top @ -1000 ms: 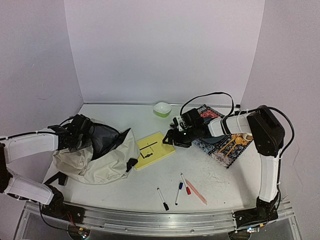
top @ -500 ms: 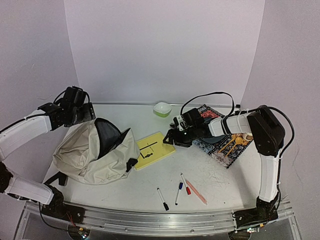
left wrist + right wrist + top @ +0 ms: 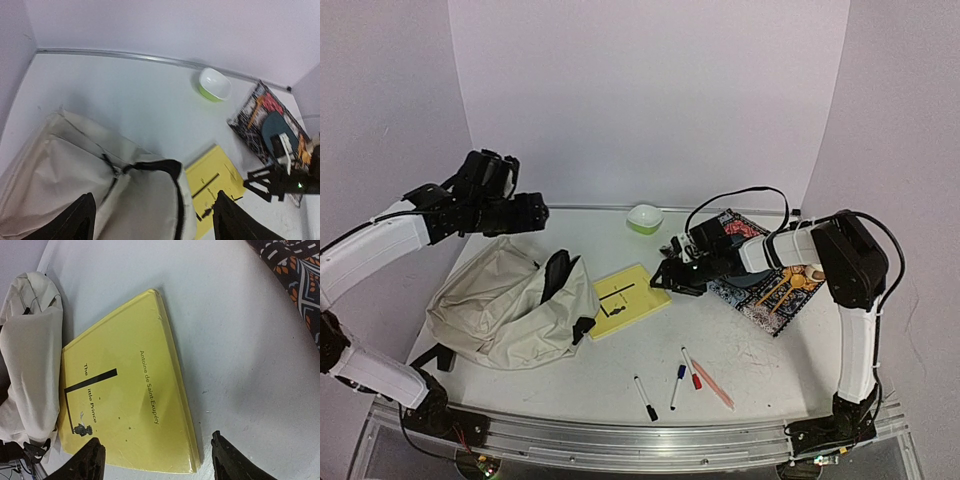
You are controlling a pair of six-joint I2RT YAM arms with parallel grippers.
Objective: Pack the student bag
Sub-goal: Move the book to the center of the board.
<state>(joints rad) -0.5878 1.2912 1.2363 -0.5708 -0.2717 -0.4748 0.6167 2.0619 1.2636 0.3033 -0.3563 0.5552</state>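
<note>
While the left arm is lifted over the left side of the surface (image 3: 750,345), the left claw (image 3: 532,213) hangs in the air above the student bag (image 3: 500,310), spread wide with nothing between its fingers. The student bag lies slumped on the left part of the surface, a cream heap with its black-lined opening (image 3: 556,275) turned toward the middle and a black strap (image 3: 438,356) trailing at its near left corner. A black buckle (image 3: 585,328) on the bag's right side sits just beside the near corner of a yellow book (image 3: 630,300), which lies flat beside the bag. In the right wrist view the author's name, Antoine de Saint-Exupéry, reads along the cover.

The right claw (image 3: 662,277) is low at the book's far right edge, fingers wide apart and gripping nothing. Behind it the right arm reaches over a dark patterned cloth (image 3: 770,285) lying flat on the right. A green and white bowl (image 3: 644,217) stands near the back wall. Near the front edge lie 4 pens, well apart from the bag: a black marker (image 3: 646,397), a blue one (image 3: 677,386), a red one (image 3: 691,370) and a pink one (image 3: 712,384).
</note>
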